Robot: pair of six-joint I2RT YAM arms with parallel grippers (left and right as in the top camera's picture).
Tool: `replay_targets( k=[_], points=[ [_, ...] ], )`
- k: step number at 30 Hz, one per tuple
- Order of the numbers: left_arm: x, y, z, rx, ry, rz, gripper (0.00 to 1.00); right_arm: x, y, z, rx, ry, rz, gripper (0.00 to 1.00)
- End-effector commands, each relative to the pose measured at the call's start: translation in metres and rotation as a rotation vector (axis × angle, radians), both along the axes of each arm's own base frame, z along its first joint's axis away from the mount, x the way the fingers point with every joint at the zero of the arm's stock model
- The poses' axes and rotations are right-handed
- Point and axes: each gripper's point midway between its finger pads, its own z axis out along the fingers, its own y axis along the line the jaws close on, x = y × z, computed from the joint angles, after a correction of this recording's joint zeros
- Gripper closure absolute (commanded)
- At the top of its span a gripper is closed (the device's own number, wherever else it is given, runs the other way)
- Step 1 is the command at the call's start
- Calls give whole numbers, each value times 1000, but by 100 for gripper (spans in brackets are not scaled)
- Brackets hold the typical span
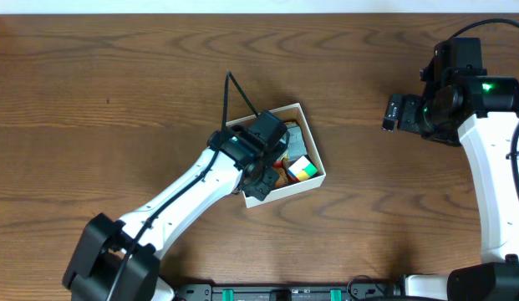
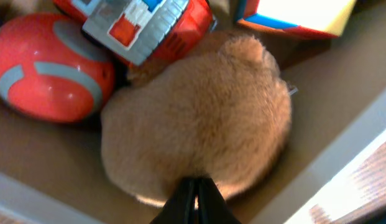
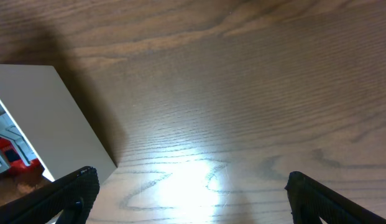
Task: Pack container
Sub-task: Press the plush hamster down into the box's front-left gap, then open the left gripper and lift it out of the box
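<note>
Left end effector closed tight, tips against tan plush toy, inside container, red ball and colour cube beyond the tips, right end effector spread wide above bench, container off to its left.

one container, one plush, one orange ball, one red toy, one coloured cube.

We see a container with white walls and brown inside, a tan plush toy, an orange-red ball with grey bands, a yellow-green-red cube, and the brown wood-grained surface.
</note>
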Motion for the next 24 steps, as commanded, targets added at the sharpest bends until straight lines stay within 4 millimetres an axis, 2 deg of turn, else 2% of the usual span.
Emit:
replay_targets(
  k=[1,4,11,14,17,18,19,22,23,24],
  points=[
    [2,1,-18,29,29,21,94,0,-5,0,-10,1,-2,1],
    [2,1,-24,40,42,19,94,0,-5,0,-10,1,-2,1],
    [4,1,-20,40,31,8,94,0,-5,0,-10,2,-2,1],
    [6,-1,-6,26,12,-2,94,0,-5,0,-10,1,-2,1],
    [10,0,17,21,-31,-29,93,0,-5,0,-10,1,-2,1],
    [13,4,26,35,-58,-24,87,0,-5,0,-10,0,-2,1],
    [16,7,36,46,-88,-18,71,0,-5,0,-11,0,-2,1],
    [21,15,60,47,-170,3,60,1,-5,0,-11,-4,1,1],
    [23,18,69,39,-198,18,50,2,-5,0,-15,-8,17,1],
    [23,20,76,29,-220,24,35,3,-4,1,-20,-11,34,1]
  ],
)
